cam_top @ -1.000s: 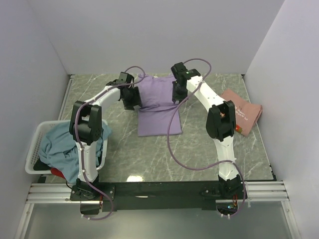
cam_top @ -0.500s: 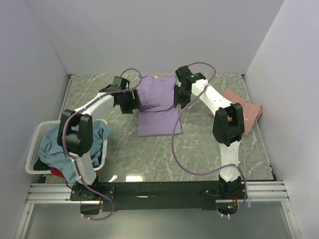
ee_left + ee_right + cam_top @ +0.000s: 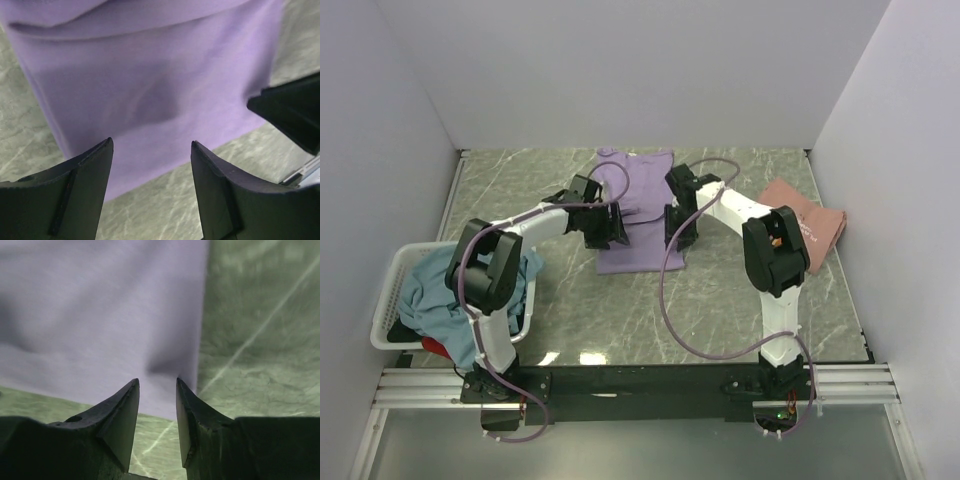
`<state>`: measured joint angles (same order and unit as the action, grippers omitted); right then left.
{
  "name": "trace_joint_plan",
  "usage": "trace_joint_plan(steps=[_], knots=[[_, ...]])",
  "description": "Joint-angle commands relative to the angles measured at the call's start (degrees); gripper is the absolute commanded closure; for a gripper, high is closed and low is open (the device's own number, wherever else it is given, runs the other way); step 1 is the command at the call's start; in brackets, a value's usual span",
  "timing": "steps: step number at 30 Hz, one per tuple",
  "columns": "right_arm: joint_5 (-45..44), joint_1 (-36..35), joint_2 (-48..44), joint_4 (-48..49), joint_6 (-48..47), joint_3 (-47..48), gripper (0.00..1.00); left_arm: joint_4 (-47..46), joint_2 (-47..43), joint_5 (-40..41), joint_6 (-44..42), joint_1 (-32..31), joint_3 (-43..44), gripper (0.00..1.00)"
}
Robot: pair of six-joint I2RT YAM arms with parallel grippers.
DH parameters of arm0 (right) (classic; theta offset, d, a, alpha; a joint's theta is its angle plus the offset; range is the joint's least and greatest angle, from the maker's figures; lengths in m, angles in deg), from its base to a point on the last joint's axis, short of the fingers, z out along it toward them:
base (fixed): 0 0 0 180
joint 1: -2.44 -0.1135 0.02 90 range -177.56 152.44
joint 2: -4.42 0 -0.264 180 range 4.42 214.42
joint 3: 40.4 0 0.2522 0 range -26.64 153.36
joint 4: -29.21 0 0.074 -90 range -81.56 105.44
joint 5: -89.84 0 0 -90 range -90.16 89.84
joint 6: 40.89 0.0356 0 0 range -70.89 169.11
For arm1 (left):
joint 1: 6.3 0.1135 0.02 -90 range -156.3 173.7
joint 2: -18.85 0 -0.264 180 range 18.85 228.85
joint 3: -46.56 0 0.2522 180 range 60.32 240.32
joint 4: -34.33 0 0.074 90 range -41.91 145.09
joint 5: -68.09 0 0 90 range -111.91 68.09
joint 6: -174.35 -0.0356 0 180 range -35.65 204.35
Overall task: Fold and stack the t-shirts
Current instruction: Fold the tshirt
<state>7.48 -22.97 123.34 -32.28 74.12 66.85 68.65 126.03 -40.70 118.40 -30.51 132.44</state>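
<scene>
We saw the purple shirt [image 3: 638,252] in the middle of the top view, lying on the table [image 3: 590,300] as a long strip from upper centre down to centre, its upper part turned over in a loose flap; the left gripper [image 3: 610,230] stood at the strip's left edge and the right gripper [image 3: 678,232] at its right edge, facing each other across the cloth. In the left wrist view the left gripper [image 3: 151,145] had its jaws spread wide above the purple shirt [image 3: 150,85], with nothing between them; the right gripper [image 3: 292,112] showed dark at that frame's right edge. In the right wrist view the right gripper [image 3: 156,382] was parted by a narrow slit only, its tips over the lower right corner of the purple shirt [image 3: 100,315] — we could not tell whether they touched it, and we saw nothing pinched. The pink shirt [image 3: 820,225] lay folded at the right of the top view, well apart from the purple one; the teal shirt [image 3: 435,290] was heaped in the basket [image 3: 386,310] at lower left, spilling over its rim — a bit of the red shirt [image 3: 433,347] showed beneath it.
</scene>
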Motion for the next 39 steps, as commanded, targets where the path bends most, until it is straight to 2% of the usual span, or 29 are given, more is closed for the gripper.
trace_joint_plan(steps=[1, 7, 17, 21, 25, 39], knots=[[0.19, -0.17, -4.83, 2.81, 1.00, -6.11, 0.58, -2.01, 1.54, -0.37, -0.99, -0.23, -1.54, 0.31], [-0.17, -0.26, -6.68, 5.27, 1.79, -13.67, 0.61, -1.75, 2.78, 0.33, -1.70, -1.81, -4.35, 0.31], [0.27, -1.22, -8.17, 8.00, 2.23, -22.47, 0.62, -4.12, 0.58, 2.17, -0.91, -6.63, -14.45, 0.30], [-0.08, -2.45, -11.58, 8.87, 3.28, -29.05, 0.62, -2.81, -1.00, 3.84, -0.38, -9.09, -16.74, 0.30], [-1.04, -4.56, -14.93, 8.79, 4.86, -34.16, 0.62, 1.57, -2.84, 8.83, 0.85, -11.73, -18.50, 0.30], [-2.89, -10.01, -29.08, 5.71, 11.28, -49.19, 0.62, 10.29, -18.40, 15.97, 11.74, -22.64, -26.94, 0.25]])
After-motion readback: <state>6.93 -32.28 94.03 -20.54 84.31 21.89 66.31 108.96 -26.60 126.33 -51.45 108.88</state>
